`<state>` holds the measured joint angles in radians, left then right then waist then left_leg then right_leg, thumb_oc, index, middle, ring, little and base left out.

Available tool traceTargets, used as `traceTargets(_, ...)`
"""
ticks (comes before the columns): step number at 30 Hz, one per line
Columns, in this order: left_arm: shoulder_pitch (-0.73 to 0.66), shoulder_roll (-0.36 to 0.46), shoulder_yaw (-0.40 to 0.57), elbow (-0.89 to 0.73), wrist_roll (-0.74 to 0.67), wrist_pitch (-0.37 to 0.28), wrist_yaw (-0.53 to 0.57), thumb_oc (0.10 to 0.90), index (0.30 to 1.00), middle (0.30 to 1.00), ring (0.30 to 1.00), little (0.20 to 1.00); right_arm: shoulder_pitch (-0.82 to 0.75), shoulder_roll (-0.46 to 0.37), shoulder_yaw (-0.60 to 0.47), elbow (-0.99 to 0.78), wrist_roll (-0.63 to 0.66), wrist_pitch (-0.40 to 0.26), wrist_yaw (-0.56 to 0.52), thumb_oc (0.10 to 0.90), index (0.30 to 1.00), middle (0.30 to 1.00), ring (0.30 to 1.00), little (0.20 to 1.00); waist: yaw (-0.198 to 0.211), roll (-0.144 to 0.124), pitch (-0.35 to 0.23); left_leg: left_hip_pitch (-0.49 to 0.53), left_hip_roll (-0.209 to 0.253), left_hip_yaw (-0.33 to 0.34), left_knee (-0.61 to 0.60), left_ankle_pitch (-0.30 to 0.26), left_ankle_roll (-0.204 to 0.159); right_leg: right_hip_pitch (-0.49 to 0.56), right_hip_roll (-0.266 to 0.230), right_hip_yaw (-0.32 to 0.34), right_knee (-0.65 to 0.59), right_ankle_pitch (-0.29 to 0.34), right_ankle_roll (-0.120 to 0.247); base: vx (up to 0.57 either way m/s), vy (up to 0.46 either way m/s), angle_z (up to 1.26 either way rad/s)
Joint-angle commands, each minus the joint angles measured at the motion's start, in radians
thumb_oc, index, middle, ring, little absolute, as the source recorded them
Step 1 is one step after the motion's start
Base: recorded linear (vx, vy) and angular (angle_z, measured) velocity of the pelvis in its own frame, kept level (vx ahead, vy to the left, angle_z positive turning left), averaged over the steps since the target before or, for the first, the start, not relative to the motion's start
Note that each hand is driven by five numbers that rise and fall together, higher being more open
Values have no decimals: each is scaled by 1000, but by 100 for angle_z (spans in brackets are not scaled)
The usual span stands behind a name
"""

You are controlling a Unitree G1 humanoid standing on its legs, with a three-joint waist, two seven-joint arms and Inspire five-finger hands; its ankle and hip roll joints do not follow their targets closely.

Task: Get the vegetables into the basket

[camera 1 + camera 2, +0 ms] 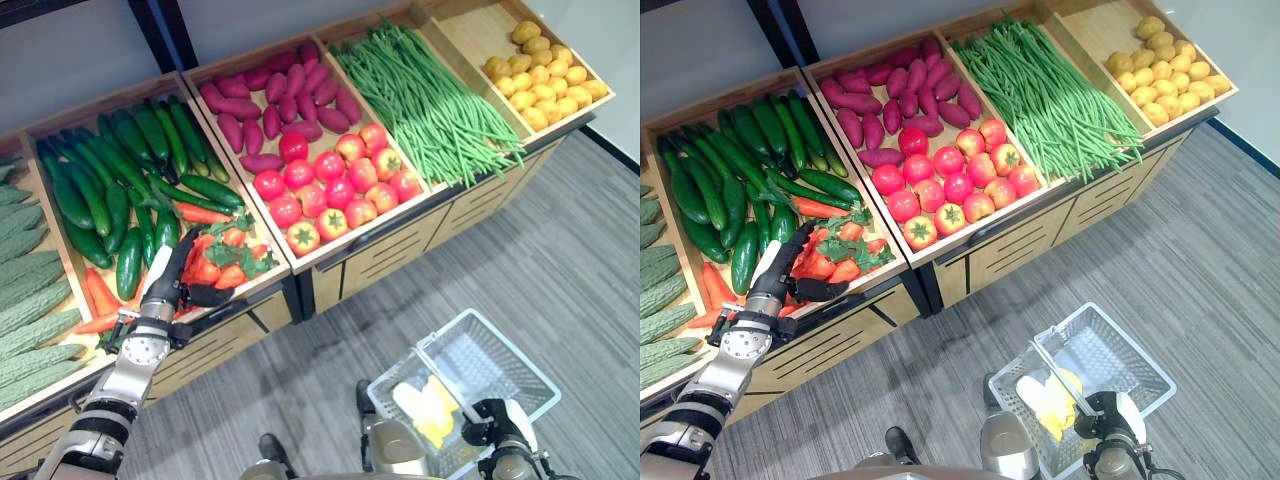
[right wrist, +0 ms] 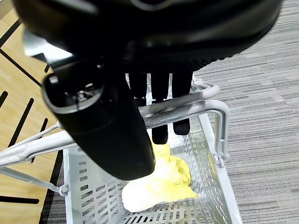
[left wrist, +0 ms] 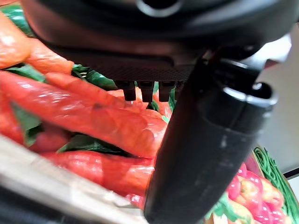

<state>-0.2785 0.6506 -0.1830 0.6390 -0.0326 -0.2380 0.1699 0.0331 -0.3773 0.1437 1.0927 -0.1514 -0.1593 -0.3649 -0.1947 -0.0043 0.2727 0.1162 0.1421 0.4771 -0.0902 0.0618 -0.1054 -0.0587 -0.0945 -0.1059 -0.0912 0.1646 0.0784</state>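
Orange carrots [image 1: 212, 268] with green leaves lie at the front of the wooden crate [image 1: 262, 283], beside the cucumbers. My left hand [image 1: 162, 282] reaches over them, open, with straight fingers resting on the pile and the thumb [image 3: 210, 140] spread to the side. One long carrot [image 3: 93, 116] lies right under the palm. My right hand [image 1: 497, 420] is shut on the handle [image 2: 182, 105] of the grey basket [image 1: 505, 352], which hangs low over the floor. A pale yellow vegetable [image 2: 161, 179] lies in the basket.
The display stand also holds cucumbers [image 1: 110, 175], bitter gourds [image 1: 25, 300], purple sweet potatoes [image 1: 270, 95], tomatoes [image 1: 335, 185], green beans [image 1: 425, 95] and potatoes [image 1: 545, 75]. Grey carpet [image 1: 560, 260] lies in front of the stand.
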Motion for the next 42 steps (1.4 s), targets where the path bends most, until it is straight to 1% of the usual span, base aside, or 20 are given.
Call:
traceTargets(1, -105, 59, 2, 72, 92, 2, 7, 400, 300, 300, 300, 300, -42, -56, 36, -17, -7, -50, -20, 400, 300, 300, 300, 300, -16, -39, -19, 12, 51, -45, 3, -53, -36, 15, -45, 19, 4, -65, 91, 19, 7, -10)
traceTargets(5, -151, 29, -9, 229, 123, 27, 29, 400, 300, 300, 300, 300, -51, -55, 53, -9, -8, -55, -12, 400, 300, 300, 300, 300, -24, -43, -27, 22, 54, -34, 3, -54, -39, 18, -41, 28, 4, -67, 89, 12, -6, -10)
traceTargets(10, -170, 10, 6, 276, 150, 43, 83, 400, 300, 300, 300, 300, -53, -51, 65, 12, -5, -65, -15, 400, 300, 300, 300, 300, -21, -44, -33, 31, 56, -33, 3, -58, -41, 29, -41, 22, 4, -72, 88, 7, -4, -5)
traceTargets(13, -173, 11, 21, 243, 152, 45, 115, 400, 300, 300, 300, 300, -45, -49, 65, 7, -5, -66, -17, 400, 300, 300, 300, 300, -18, -45, -35, 34, 56, -36, 3, -59, -41, 35, -41, 18, 4, -74, 88, 0, 0, 0)
traceTargets(16, -170, 23, 88, 116, 142, 36, 225, 400, 300, 300, 300, 300, -37, -39, 56, 16, -3, -66, -31, 400, 300, 300, 300, 300, -2, -46, -42, 38, 55, -49, 3, -62, -41, 49, -45, 4, 4, -80, 87, 0, 0, 0)
traceTargets(17, -168, 22, 89, 113, 143, 38, 226, 400, 300, 300, 300, 300, -37, -39, 57, 16, -3, -66, -32, 400, 300, 300, 300, 300, -3, -46, -42, 38, 55, -49, 3, -62, -41, 49, -45, 3, 4, -80, 87, 2, -3, 6)
traceTargets(18, -161, 24, 117, 48, 133, 28, 262, 400, 300, 300, 300, 300, -33, -36, 55, 16, -4, -63, -36, 400, 300, 300, 300, 300, 1, -47, -43, 42, 55, -53, 3, -64, -41, 56, -46, -1, 4, -81, 87, 2, -2, 15)
traceTargets(19, -141, 8, 164, -106, 128, 20, 321, 400, 300, 300, 300, 300, -26, -27, 46, 24, -2, -62, -47, 400, 300, 300, 300, 300, 15, -46, -46, 42, 55, -66, 3, -66, -40, 66, -51, -13, 4, -86, 86, 1, -6, 15)
traceTargets(21, -118, 5, 204, -213, 132, -10, 381, 400, 300, 300, 300, 300, -20, -20, 39, 20, 2, -59, -53, 400, 300, 300, 300, 300, 26, -48, -53, 41, 54, -74, 3, -68, -39, 71, -54, -22, 4, -88, 86, -2, -5, 13)
traceTargets(24, -87, -9, 244, -334, 95, -60, 426, 400, 300, 300, 300, 300, -16, -13, 38, 12, 2, -53, -59, 400, 300, 300, 300, 300, 31, -49, -65, 47, 50, -80, 3, -73, -36, 80, -59, -27, 4, -91, 85, -9, 15, 18)
traceTargets(26, -65, -23, 255, -401, 76, -74, 425, 400, 300, 300, 300, 300, -13, -11, 37, 2, -2, -48, -68, 400, 300, 300, 300, 300, 33, -49, -73, 47, 47, -83, 3, -76, -34, 83, -61, -30, 4, -92, 85, -12, 24, 8)
traceTargets(30, -35, -37, 246, -479, 15, -97, 366, 400, 300, 300, 300, 300, -15, -14, 25, 9, 1, -44, -75, 400, 300, 300, 300, 300, 39, -47, -82, 52, 42, -88, 3, -80, -30, 92, -65, -35, 4, -92, 85, -5, 24, 10)
traceTargets(32, -16, -42, 225, -552, -92, -133, 285, 400, 300, 300, 300, 300, -13, -25, 10, -2, 1, -41, -77, 400, 300, 300, 300, 300, 38, -43, -88, 57, 38, -90, 3, -82, -27, 97, -67, -36, 4, -93, 84, 5, 29, 8)
traceTargets(34, -3, -45, 197, -625, -290, -179, 148, 400, 300, 300, 300, 300, -9, -34, -3, -4, 1, -34, -79, 400, 300, 300, 300, 300, 37, -39, -90, 68, 36, -91, 3, -87, -25, 109, -69, -37, 4, -96, 85, 0, 0, 0)
traceTargets(35, -3, -43, 198, -625, -293, -179, 145, 400, 300, 300, 300, 300, -10, -33, -2, -4, 1, -34, -78, 400, 300, 300, 300, 300, 38, -40, -92, 65, 35, -90, 3, -84, -25, 105, -69, -36, 4, -93, 84, 0, 0, 0)
traceTargets(37, 26, -54, 178, -692, -562, -184, -33, 400, 300, 300, 300, 300, -6, -43, -12, -7, -5, -24, -72, 400, 300, 300, 300, 300, 34, -36, -99, 71, 33, -85, 3, -86, -25, 107, -70, -32, 4, -93, 84, 0, 0, 0)
traceTargets(38, 39, -52, 175, -704, -616, -180, -58, 400, 300, 300, 300, 300, -2, -46, -14, -12, -8, -23, -70, 400, 300, 300, 300, 300, 33, -35, -103, 72, 33, -83, 3, -85, -25, 107, -70, -31, 4, -93, 84, 9, 24, -3)
traceTargets(39, 72, -90, 164, -756, -760, -163, -138, 400, 300, 300, 300, 300, 2, -41, -21, -21, -18, -16, -70, 400, 300, 300, 300, 300, 30, -33, -108, 77, 32, -79, 3, -86, -24, 109, -70, -28, 4, -95, 83, 7, 14, -4)
traceTargets(40, 74, -89, 166, -756, -763, -162, -141, 400, 300, 300, 300, 300, 2, -41, -21, -21, -18, -16, -70, 400, 300, 300, 300, 300, 30, -33, -109, 77, 32, -79, 3, -86, -24, 110, -70, -28, 4, -95, 83, 14, 10, -4)
traceTargets(42, 125, -139, 142, -835, -873, -142, -219, 400, 300, 300, 300, 300, 14, -28, -34, -28, -25, -12, -71, 400, 300, 300, 300, 300, 30, -31, -113, 85, 32, -75, 3, -88, -22, 116, -70, -24, 4, -99, 81, 14, 3, -8)
